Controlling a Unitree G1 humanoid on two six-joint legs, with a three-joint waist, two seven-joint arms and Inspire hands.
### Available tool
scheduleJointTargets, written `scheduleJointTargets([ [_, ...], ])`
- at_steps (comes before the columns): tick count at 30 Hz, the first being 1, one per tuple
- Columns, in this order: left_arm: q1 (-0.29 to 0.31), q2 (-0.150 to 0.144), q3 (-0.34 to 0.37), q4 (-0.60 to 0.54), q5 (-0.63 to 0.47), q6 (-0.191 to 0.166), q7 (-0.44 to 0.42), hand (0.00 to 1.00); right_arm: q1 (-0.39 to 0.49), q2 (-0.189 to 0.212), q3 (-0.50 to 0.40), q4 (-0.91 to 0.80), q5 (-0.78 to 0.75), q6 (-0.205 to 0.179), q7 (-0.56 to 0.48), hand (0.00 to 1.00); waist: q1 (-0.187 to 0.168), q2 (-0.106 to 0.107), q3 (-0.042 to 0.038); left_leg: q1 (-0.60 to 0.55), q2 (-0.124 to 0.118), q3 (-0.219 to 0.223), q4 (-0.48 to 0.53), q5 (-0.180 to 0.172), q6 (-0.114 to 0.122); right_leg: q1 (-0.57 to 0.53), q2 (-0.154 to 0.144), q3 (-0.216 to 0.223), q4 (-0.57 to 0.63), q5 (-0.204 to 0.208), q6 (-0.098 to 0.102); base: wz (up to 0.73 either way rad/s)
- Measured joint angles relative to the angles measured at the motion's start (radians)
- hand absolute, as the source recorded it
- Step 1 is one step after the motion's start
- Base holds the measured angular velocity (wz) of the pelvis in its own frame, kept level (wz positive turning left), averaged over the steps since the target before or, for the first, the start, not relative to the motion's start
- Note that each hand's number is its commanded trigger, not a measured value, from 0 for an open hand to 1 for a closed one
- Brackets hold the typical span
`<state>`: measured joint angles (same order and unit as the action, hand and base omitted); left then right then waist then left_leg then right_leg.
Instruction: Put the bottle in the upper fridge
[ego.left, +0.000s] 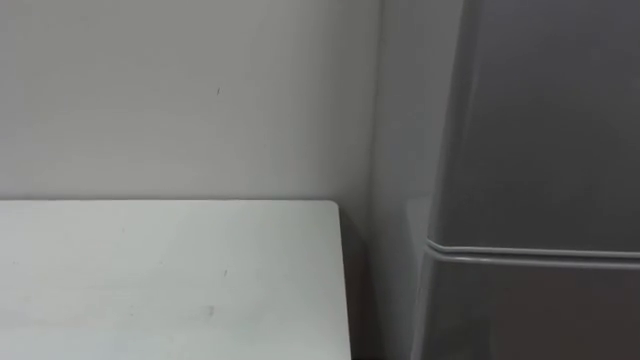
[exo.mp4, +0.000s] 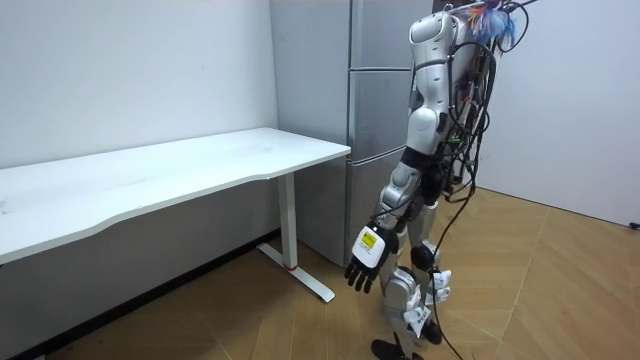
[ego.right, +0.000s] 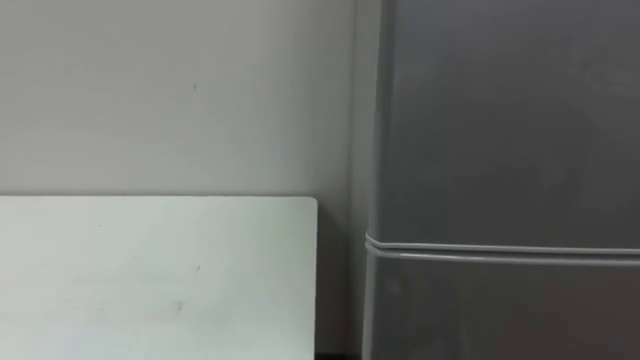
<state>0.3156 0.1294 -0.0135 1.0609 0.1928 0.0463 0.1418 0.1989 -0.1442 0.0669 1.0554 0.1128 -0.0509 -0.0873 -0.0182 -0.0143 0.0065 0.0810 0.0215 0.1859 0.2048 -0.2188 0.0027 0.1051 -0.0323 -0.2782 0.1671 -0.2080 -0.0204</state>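
Along the wall at left, a white desk (exo.mp4: 200, 165). Further right, beside the desk's end, left hand (exo.mp4: 365, 262) hanging low, fingers loose, holding nothing. Furthest right, grey fridge (exo.mp4: 385, 130), upper door (ego.right: 500, 120) shut. Cannot tell where the bottle is: perhaps behind that door, perhaps elsewhere. Probably smooth, round, apt to slip; best wrapped around mid-body, kept upright.

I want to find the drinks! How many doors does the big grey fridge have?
3 show, all shut: on the tall grey metal fridge, the upper door sits above two seams, the middle door between them and the lower door below. Its top is cut off, so more may be hidden.
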Motion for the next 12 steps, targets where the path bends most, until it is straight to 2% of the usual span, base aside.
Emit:
scheduleJointTargets([
  [12,0.0,0.001,-0.002,-0.002,0.0,0.001,-0.011,0.0,0.0,-0.003,0.0,0.0,0.0,0.0,0.019,0.0,-0.002,0.0,-0.0002,-0.001,0.0,0.0,0.0,0.0,0.0,0.0,0.0,-0.001,0.002,-0.001,0.0,0.0],
])
